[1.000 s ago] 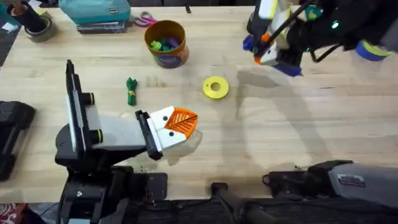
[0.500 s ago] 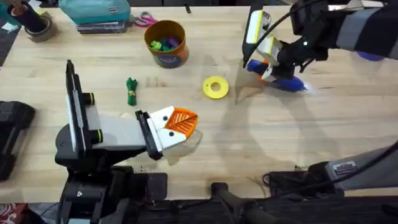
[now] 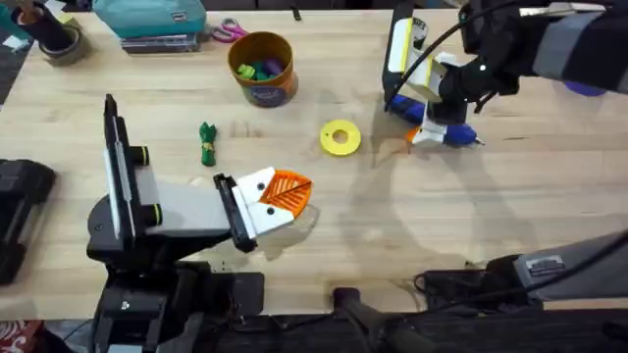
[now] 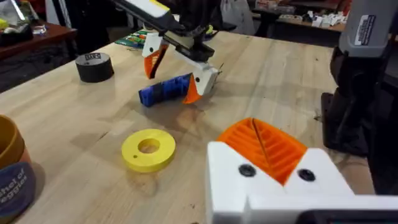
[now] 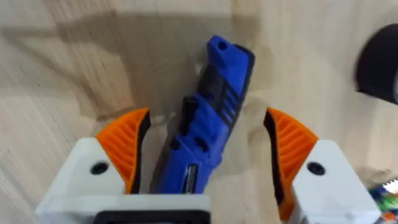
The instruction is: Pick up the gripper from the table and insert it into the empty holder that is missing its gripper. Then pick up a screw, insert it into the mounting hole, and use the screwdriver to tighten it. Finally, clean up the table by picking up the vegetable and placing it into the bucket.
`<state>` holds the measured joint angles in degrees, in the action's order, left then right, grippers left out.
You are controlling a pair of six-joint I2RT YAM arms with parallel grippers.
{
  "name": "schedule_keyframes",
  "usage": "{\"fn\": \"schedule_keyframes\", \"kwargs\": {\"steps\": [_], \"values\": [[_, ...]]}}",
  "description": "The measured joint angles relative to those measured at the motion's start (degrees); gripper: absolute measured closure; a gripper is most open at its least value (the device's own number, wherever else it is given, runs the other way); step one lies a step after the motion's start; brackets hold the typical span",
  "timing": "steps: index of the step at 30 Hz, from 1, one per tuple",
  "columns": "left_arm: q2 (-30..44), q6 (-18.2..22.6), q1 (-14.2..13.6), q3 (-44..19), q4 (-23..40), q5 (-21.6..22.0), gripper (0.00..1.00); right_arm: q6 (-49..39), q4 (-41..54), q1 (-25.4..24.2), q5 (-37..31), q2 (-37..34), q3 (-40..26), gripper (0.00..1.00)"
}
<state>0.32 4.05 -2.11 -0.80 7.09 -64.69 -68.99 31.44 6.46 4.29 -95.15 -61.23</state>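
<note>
The blue screwdriver (image 3: 459, 134) (image 4: 163, 91) lies flat on the table at the back right. My right gripper (image 3: 429, 126) (image 5: 207, 118) is down over it and open, one orange pad (image 5: 127, 140) on each side of the blue body (image 5: 214, 106), neither clearly touching. My left gripper (image 3: 294, 191) (image 4: 258, 134) is held above the table at the front left, its two orange pads pressed together, shut on nothing. The green vegetable (image 3: 207, 143) lies on the table left of centre. Behind it stands the bucket (image 3: 265, 93) with small toys inside. The loose gripper, the holder and the screw are out of view.
A yellow ring (image 3: 340, 137) (image 4: 148, 149) lies between the two grippers. A black tape roll (image 3: 61, 41) sits at the back left, and another one (image 4: 95, 65) beyond the screwdriver. A teal case (image 3: 147, 18) and pink scissors (image 3: 228, 31) line the far edge.
The right gripper came down, bringing the screwdriver to the table. Its fingers now stand apart around it. The left arm has not moved.
</note>
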Motion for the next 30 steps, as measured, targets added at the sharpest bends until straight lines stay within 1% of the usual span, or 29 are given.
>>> {"fn": "schedule_keyframes", "kwargs": {"steps": [3,4,7,8,9,10,14,17,19,21,23,25,26,28,30], "values": [[0.0,0.09,0.0,0.0,-0.01,0.01,0.978,0.21,0.02,0.28,0.0,2.96,0.01,0.006],[-0.01,0.21,0.0,0.0,-0.02,0.02,0.862,0.5,0.01,0.38,0.01,4.22,0.0,0.006],[0.0,0.2,0.0,0.0,-0.01,0.02,0.392,2.44,0.0,0.61,0.04,8.65,0.0,0.006],[0.0,0.2,0.0,0.0,0.0,0.0,0.265,3.22,-0.04,0.61,0.07,9.92,0.0,0.006],[0.0,0.15,0.0,0.0,0.0,0.01,0.085,4.26,-0.14,0.61,0.27,11.42,0.0,0.006],[0.0,0.02,0.0,0.0,0.0,0.02,0.037,5.39,-0.27,0.61,0.71,12.79,0.0,0.006],[0.0,0.02,0.0,0.0,-0.07,0.02,0.015,12.85,-2.36,0.61,3.12,18.32,0.0,0.006],[0.0,-0.46,0.0,0.12,-1.58,0.68,0.015,21.68,-3.77,0.61,4.27,22.45,0.0,0.005],[0.0,-2.49,0.0,0.25,-4.51,1.85,0.015,28.22,-4.07,0.61,4.59,25.2,0.0,0.006],[0.0,-4.76,0.0,0.24,-7.51,4.03,0.015,33.62,-4.0,0.61,4.61,27.83,0.0,0.005],[0.0,-6.15,0.0,-0.08,-7.63,6.18,0.016,40.17,-3.82,0.61,4.62,30.87,0.0,0.006],[0.01,-7.11,0.0,-1.58,-4.9,8.82,0.016,47.09,-3.67,0.61,4.68,34.23,0.0,0.005],[0.26,-7.41,0.0,-3.22,-2.52,10.38,0.016,50.49,-3.47,0.61,4.75,36.08,0.0,0.005],[2.05,-7.16,0.0,-7.94,2.96,13.21,0.018,55.71,-2.3,0.61,4.79,39.72,0.0,0.006],[5.19,-5.54,0.0,-13.82,9.41,15.77,0.016,59.26,0.14,0.61,4.83,43.05,0.0,0.006]]}}
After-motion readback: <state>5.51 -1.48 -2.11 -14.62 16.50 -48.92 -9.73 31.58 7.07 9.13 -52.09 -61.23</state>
